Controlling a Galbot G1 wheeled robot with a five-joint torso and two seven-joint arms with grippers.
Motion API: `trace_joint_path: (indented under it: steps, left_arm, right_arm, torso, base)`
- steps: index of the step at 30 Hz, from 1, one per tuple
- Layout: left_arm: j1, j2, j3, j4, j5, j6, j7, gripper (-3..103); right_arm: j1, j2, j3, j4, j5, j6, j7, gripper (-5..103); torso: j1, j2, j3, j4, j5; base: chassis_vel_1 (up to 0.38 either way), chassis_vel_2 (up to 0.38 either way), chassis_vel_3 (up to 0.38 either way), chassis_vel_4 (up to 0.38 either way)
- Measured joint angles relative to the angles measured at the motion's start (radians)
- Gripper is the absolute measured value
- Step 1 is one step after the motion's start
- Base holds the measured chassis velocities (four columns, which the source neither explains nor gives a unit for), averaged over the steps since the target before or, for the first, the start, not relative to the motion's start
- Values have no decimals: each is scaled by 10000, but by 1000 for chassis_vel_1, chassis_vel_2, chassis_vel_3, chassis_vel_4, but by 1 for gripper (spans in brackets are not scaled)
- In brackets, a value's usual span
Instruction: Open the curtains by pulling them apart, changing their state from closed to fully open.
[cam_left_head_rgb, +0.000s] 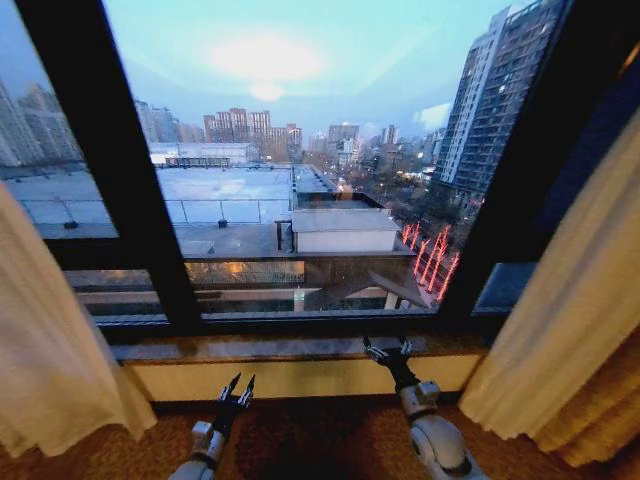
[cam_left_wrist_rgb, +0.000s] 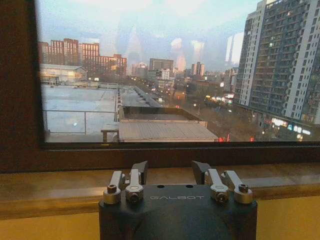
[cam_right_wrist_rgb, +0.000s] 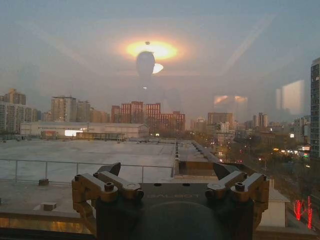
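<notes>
The curtains are pulled apart: one panel (cam_left_head_rgb: 45, 340) hangs at the left edge of the window (cam_left_head_rgb: 300, 150) and the other panel (cam_left_head_rgb: 570, 300) at its right edge. The left gripper (cam_left_head_rgb: 240, 384) sits low below the window sill (cam_left_head_rgb: 290, 348), fingers spread and holding nothing. The right gripper (cam_left_head_rgb: 387, 347) is up at the sill, fingers also apart and holding nothing.

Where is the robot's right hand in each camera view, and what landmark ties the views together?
Head view: right hand, open, lower centre-right, at the brown window sill.
Left wrist view: not in it.
Right wrist view: at the frame's bottom.
Shared landmark: the red-brick tower cluster.
</notes>
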Motion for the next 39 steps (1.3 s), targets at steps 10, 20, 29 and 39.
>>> trace_joint_path:
  steps: [10,20,29,39]
  left_arm:
    - [0,0,0,0,0,0,0,50]
    - [0,0,0,0,0,0,-1,50]
    - [1,0,0,0,0,0,-1,50]
    - [0,1,-6,0,0,0,-7,50]
  right_arm:
    - [0,0,0,0,0,0,0,100]
    - [0,0,1,0,0,0,0,100]
    - [0,0,1,0,0,0,0,100]
    - [0,0,0,1,0,1,0,100]
  torso:
    - [-1,1,-1,0,-4]
    - [0,0,0,0,-2]
    - [1,1,0,1,-2]
    - [2,0,1,4,-5]
  base:
    - [348,348,-360,-358]
    - [354,352,-363,-356]
    - [353,356,-358,-360]
    - [323,315,-317,-315]
